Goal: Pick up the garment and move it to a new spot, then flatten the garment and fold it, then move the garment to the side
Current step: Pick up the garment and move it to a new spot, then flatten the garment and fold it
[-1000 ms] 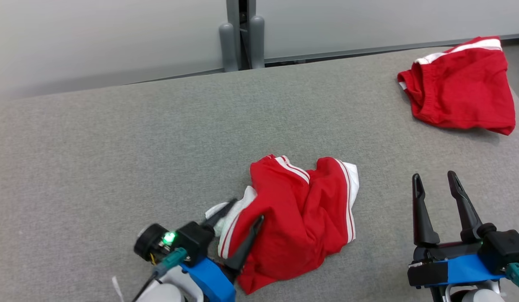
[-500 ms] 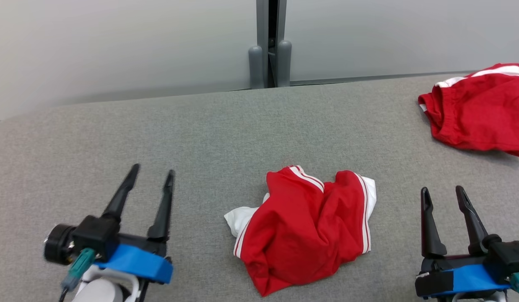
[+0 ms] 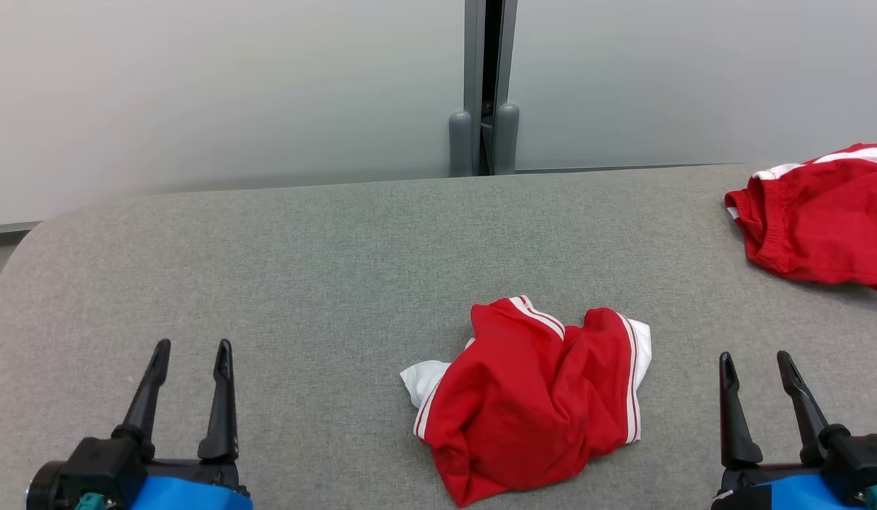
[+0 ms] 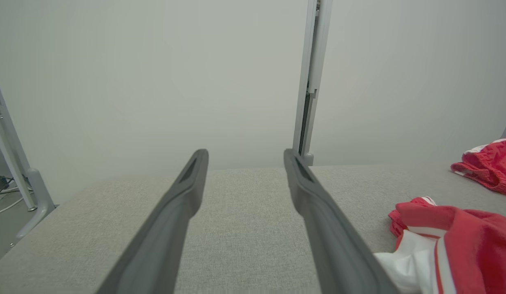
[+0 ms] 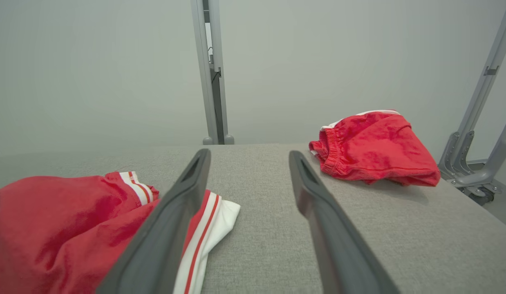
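The garment point(image 3: 534, 400) is a crumpled pair of red shorts with white side stripes, lying in a heap near the front middle of the grey table point(image 3: 325, 255). It also lies at the lower right of the left wrist view point(image 4: 449, 241) and the lower left of the right wrist view point(image 5: 69, 228). My left gripper point(image 3: 193, 348) stands open at the lower left, well clear of the cloth, its fingers point(image 4: 183, 200) with nothing between them. At the lower right my right gripper point(image 3: 756, 359) is open too, apart from the garment, fingers point(image 5: 314, 200) over bare table.
A second pair of red shorts point(image 3: 821, 219) lies at the table's far right edge, also in the right wrist view point(image 5: 371, 147). A pale partition wall with a grey post point(image 3: 484, 85) stands behind the table. A metal frame point(image 5: 473, 134) stands off the right end.
My left gripper has moved away from the garment's left edge and drawn back to the lower left, open. The camera has tilted, shifting the whole scene. The garment lies as it was dropped.
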